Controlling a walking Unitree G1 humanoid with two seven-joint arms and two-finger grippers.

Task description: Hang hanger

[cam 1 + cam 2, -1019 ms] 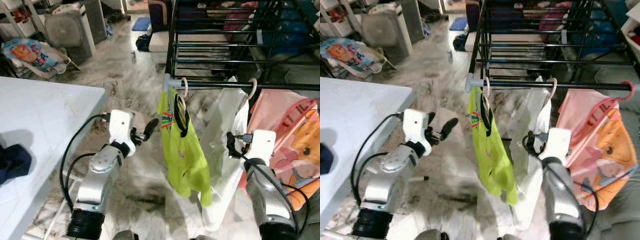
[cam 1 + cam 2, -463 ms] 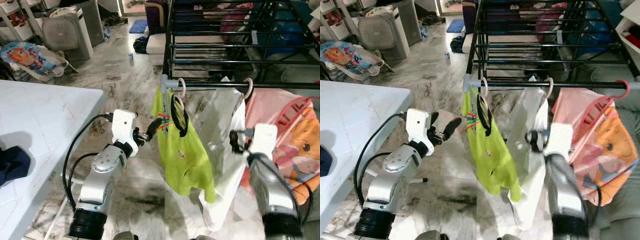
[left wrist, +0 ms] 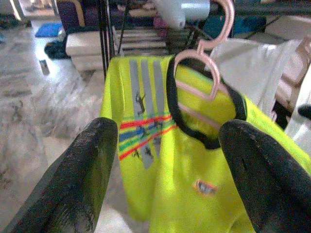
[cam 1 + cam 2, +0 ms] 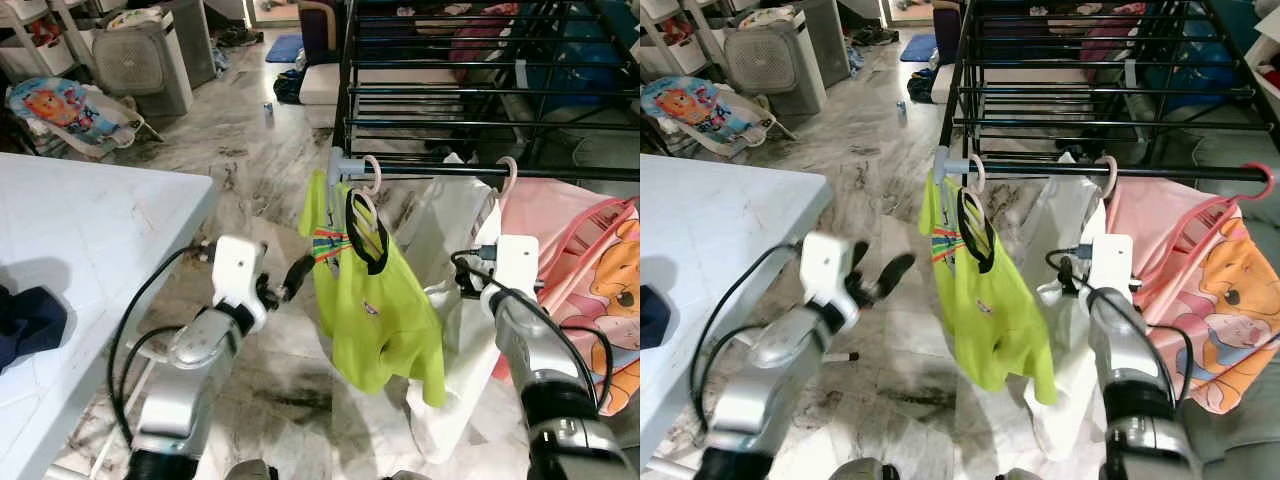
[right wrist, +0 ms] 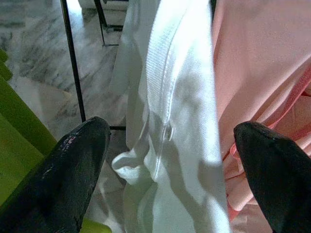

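Pink hanger (image 4: 366, 200) with lime-green shirt (image 4: 375, 310) hooked at the left end of the black drying rack's front rail (image 4: 560, 172), near the rail's grey end cap. Left claw (image 4: 285, 283) just left of the shirt, fingers spread wide, holding nothing. Right claw (image 5: 170, 160) wide open and empty too, pointed at a white garment (image 4: 455, 300) hanging between green shirt and pink cartoon-print garment (image 4: 590, 290). White bench (image 4: 90, 250) at left, dark cloth (image 4: 28, 325) at its near left edge.

Lime shirt (image 4: 375, 310) with black collar and rainbow stripes; pink hanger (image 3: 206, 73); white shirt (image 5: 175, 121); pink bear-print garment (image 4: 600, 290).
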